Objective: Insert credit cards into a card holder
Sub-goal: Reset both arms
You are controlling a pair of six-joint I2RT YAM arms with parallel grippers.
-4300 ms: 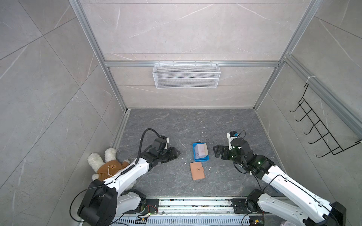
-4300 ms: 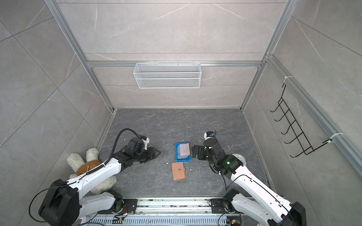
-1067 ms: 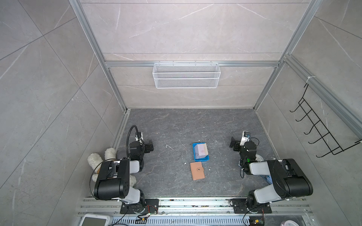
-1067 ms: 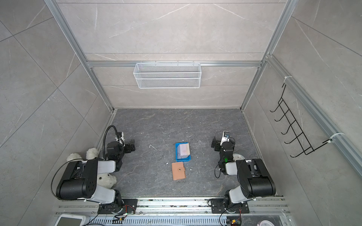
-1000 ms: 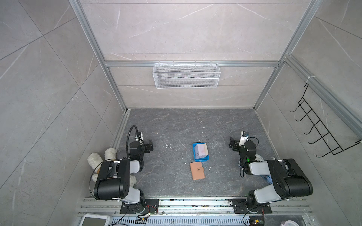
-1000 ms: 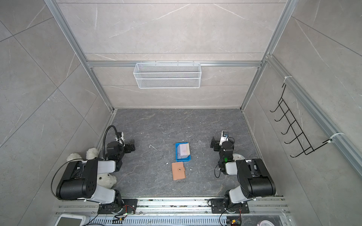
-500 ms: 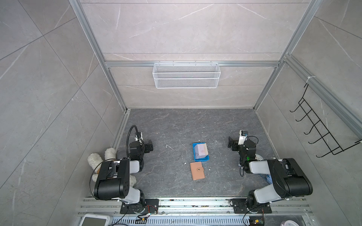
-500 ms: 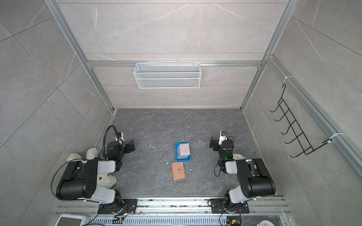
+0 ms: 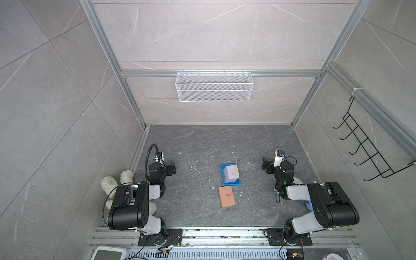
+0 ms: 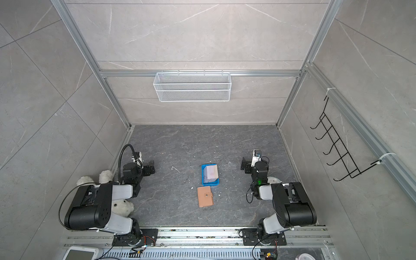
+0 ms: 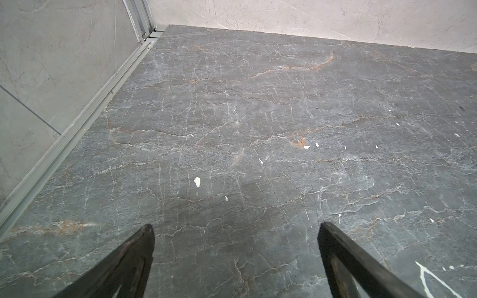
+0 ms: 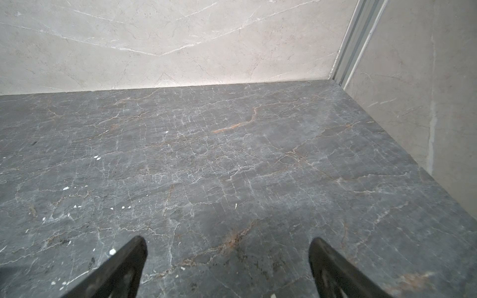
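At 9 o'clock on the dark stone-patterned bench (image 9: pixel 202 144), a white plush bear (image 9: pixel 108 182) lies against the left arm's base. Just past it, the left tool (image 9: pixel 171 167) rests low near the bench's 9 o'clock edge. Its jaws stand wide apart with nothing between them, and the left wrist view (image 11: pixel 236 227) shows only bare bench between the two dark tips.

Near the centre sits a small blue tray (image 9: pixel 222 177). A stack of pale pink-white credit cards (image 9: pixel 231 174) fills most of it, the top face tilted. At 6 o'clock from the tray, just beside it, the tan card holder (image 9: pixel 227 196) lies flat and folded shut, with its snap tab across the top face. Both top views show this (image 10: pixel 205 196).

At 3 o'clock from the tray, well apart from it, the right tool (image 9: pixel 266 165) has its jaws spread wide and grips nothing (image 12: pixel 228 241).

A white wire basket (image 9: pixel 213 90) hangs on the wall at 12 o'clock. A black hook rack (image 9: pixel 369 153) is on the wall at 3 o'clock.
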